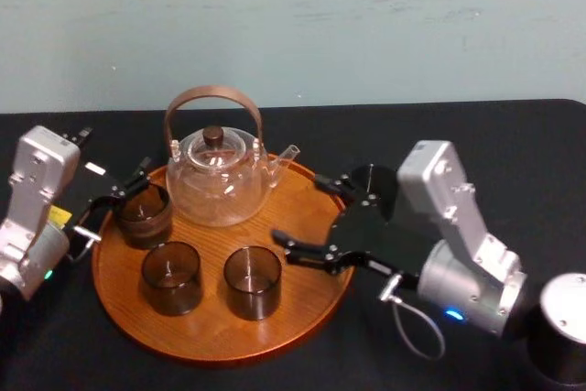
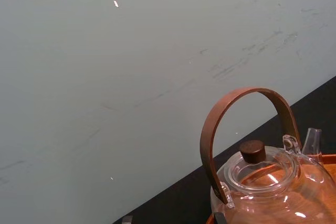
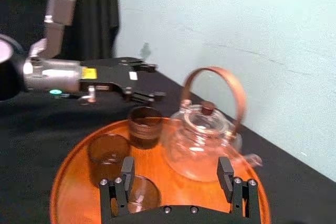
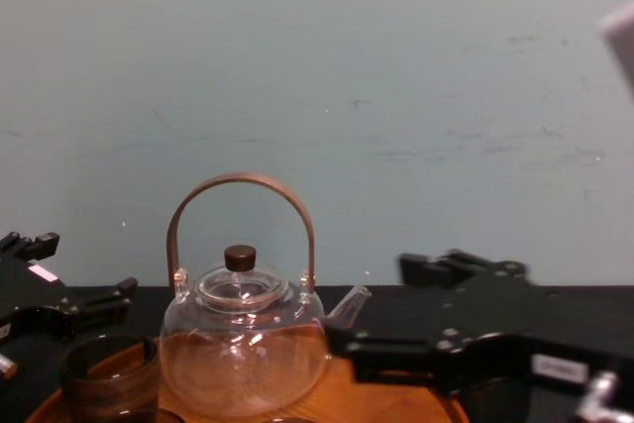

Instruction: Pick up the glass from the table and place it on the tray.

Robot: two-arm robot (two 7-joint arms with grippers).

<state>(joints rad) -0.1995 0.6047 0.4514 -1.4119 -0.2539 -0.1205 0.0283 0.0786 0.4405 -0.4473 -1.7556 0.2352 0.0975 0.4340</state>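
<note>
We saw a pale blue-green wall (image 1: 293, 25) rising behind the table (image 1: 513, 144), whose matte black top ran the full width of the head view. On it lay the tray (image 1: 211, 329), round, orange-brown and low-rimmed.

The right gripper (image 1: 299, 212) hovered over the tray's right side with its fingers spread wide. It held nothing and touched nothing. The left gripper (image 1: 117, 200) was at the tray's left edge, its fingers also parted. We could not tell whether a fingertip touched the glass beside it, but nothing was pinched between them.

The teapot (image 1: 220, 180), clear glass with a dark knob and an arched brown handle, stood upright at the back of the tray.

The glass (image 1: 144, 215), smoky brown, stood upright on the tray just left of the teapot, at the left gripper's fingertips. A second glass (image 1: 171, 274) and a third glass (image 1: 252, 279) stood side by side on the tray, nearer to us.
</note>
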